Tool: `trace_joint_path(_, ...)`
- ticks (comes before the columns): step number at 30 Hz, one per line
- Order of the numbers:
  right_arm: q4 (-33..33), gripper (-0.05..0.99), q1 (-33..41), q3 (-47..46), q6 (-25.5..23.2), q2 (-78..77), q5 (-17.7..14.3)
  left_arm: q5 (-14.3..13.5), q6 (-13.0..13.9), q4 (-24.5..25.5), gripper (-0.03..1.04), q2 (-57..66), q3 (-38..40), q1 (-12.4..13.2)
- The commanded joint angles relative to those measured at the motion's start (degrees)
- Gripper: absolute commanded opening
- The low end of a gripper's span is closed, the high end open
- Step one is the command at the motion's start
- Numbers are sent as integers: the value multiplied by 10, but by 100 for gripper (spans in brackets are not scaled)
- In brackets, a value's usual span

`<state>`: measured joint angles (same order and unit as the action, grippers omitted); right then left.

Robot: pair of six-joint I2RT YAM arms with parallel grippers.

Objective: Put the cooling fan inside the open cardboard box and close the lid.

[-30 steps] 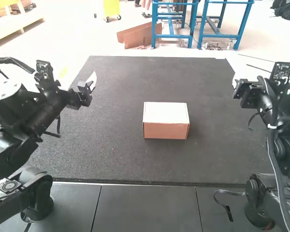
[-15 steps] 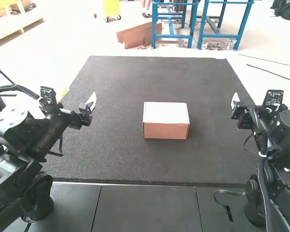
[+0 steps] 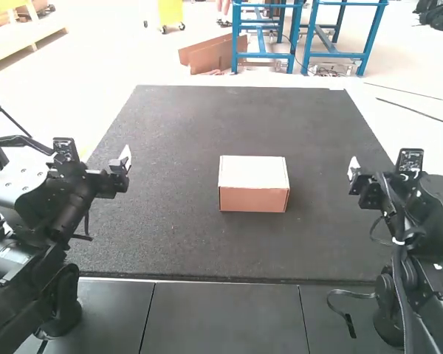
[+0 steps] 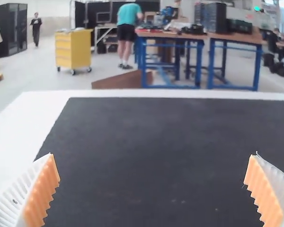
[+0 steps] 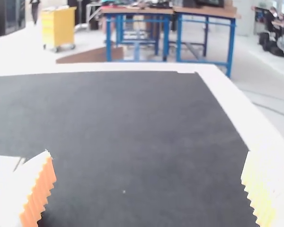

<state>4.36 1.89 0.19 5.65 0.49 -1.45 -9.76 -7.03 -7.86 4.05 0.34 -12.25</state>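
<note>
The closed cardboard box (image 3: 253, 183) hides its own inside.

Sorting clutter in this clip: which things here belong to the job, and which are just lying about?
Job: cardboard box, lid shut; left hand, open; right hand, open.
Lying about: black mat, which the box stands on.

Matt brown cardboard box (image 3: 253, 184), rough black mat (image 3: 207, 118), perhaps rubber
</note>
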Motion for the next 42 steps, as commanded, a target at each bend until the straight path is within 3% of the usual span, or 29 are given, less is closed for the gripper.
trace_joint_path(1, 4, 90, -7, -3, -26, -8, 4, -8, -34, 5, 92, -12, -5, 13)
trace_joint_path(6, -26, 91, -16, -3, -27, -8, 4, -9, -42, 14, 92, -12, -5, 33)
trace_joint_path(11, -45, 91, -26, -3, -27, -8, 5, -8, -40, 28, 92, -12, -5, 85)
trace_joint_path(16, -50, 91, -29, -3, -27, -8, 10, -1, -5, 56, 92, -24, -5, 139)
trace_joint_path(19, -50, 91, -28, -3, -27, -8, 10, 0, 7, 73, 92, -41, -5, 152)
trace_joint_path(34, -45, 91, -15, -2, -23, -7, 12, 4, 14, 80, 93, -41, -4, 93)
trace_joint_path(42, -44, 91, -16, -3, -23, -7, 12, 4, 12, 81, 96, -41, -4, 88)
